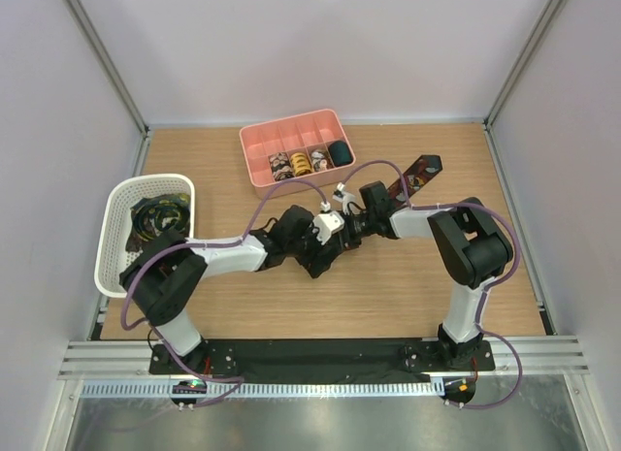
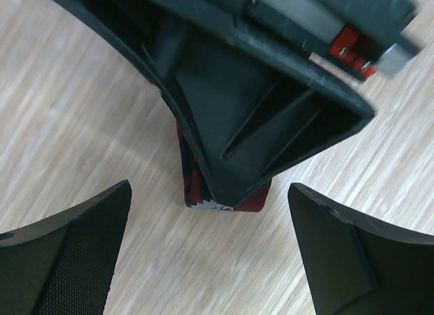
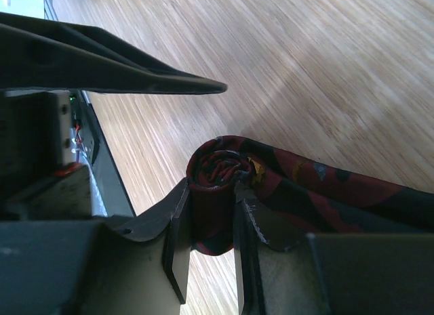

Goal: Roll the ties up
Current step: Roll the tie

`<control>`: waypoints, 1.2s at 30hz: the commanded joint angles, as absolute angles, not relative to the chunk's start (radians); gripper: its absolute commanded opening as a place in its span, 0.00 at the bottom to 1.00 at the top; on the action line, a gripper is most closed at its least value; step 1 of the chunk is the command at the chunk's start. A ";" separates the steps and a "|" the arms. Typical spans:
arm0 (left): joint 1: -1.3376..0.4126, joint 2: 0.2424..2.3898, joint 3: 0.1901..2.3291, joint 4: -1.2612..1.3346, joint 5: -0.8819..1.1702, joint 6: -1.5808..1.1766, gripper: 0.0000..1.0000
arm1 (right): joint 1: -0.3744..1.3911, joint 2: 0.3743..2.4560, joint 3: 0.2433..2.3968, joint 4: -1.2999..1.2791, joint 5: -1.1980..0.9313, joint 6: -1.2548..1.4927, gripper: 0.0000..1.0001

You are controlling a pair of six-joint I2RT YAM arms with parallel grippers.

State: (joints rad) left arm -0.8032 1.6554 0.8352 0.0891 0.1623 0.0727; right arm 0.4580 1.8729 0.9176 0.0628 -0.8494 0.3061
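The task stands partway through, judging by how things lie. In the pink tray (image 1: pixel 288 123) near the middle of the tabletop's far edge, four compartments each hold a finished coil (image 1: pixel 301 162), three of them patterned and one plain dark. One tie (image 3: pixel 218 183), dark red with small yellow marks, is in hand in the middle of the tabletop. The right arm (image 1: pixel 471 247) has its jaws closed on the tie's wound end, one finger on each side of a tight spiral, and the coil rests on the wood. The rest of that tie is not yet wound. Its flat tail (image 1: pixel 419 172) runs away from the coil towards the far right corner, with the pointed end lying on the tabletop. The left arm (image 1: pixel 223 257) hangs just beside the coil with its jaws spread wide and holding nothing, the coil showing between its two fingers. At the left edge, the white mesh basket (image 1: pixel 146 179) holds a loose heap of more ties (image 1: pixel 160 216). How many lie there cannot be told. Left to do, it seems: wind in the tail, set this coil in the tray, then take up those in the basket.
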 commanded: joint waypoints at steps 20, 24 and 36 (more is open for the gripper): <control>-0.827 1.776 0.950 0.005 0.137 0.140 0.71 | 0.436 1.901 0.927 0.112 -0.891 0.357 0.14; -0.825 1.778 0.950 0.003 0.135 0.132 0.59 | 0.434 1.890 0.922 0.126 -0.899 0.357 0.14; -0.827 1.758 0.953 -0.035 0.127 0.071 0.43 | 0.436 1.868 0.910 0.161 -0.913 0.379 0.16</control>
